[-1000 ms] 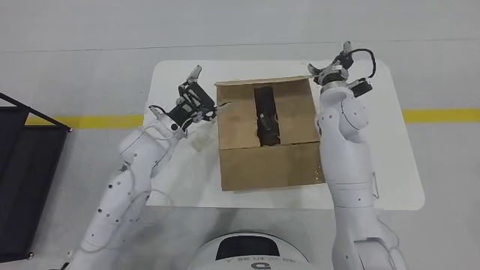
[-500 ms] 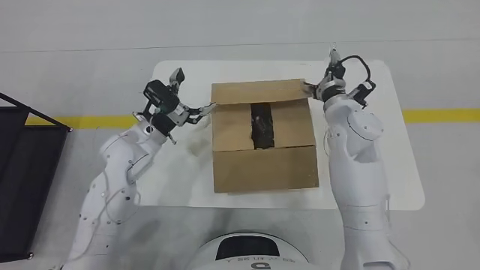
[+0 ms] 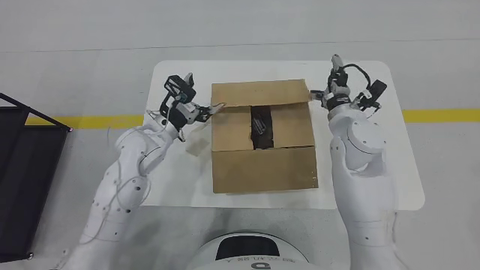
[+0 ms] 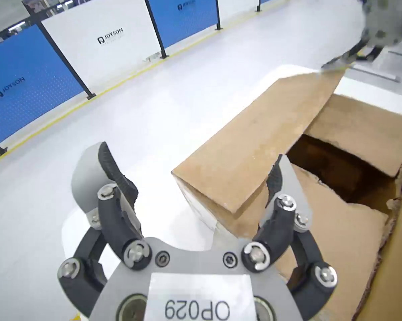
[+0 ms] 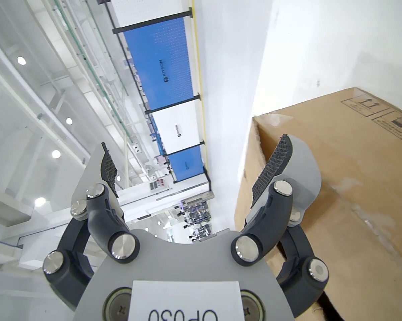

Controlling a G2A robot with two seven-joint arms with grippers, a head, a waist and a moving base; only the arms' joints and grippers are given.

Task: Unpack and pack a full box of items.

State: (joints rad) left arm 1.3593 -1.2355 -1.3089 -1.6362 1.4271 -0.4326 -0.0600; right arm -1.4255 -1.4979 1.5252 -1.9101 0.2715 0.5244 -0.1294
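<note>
A brown cardboard box (image 3: 262, 169) stands in the middle of the white table (image 3: 375, 180). Its far flap (image 3: 259, 94) lies nearly flat, and a dark gap (image 3: 262, 127) between the flaps shows a dark item inside. My left gripper (image 3: 202, 96) is open at the box's far left corner. In the left wrist view that flap's corner (image 4: 254, 141) lies between the spread fingers of the left gripper (image 4: 197, 175). My right gripper (image 3: 325, 76) is open at the far right corner. Its own view shows one finger (image 5: 274, 165) against the box (image 5: 338, 168).
A black frame (image 3: 22, 165) stands on the floor left of the table. A yellow floor line (image 3: 442, 115) runs behind the table. Bare tabletop lies on both sides of the box. Blue and white barrier panels (image 4: 97, 41) stand far off.
The far flap has come down over the opening, narrowing the dark gap, and the box shifted slightly left. My left gripper swung out left, then returned to the corner.
</note>
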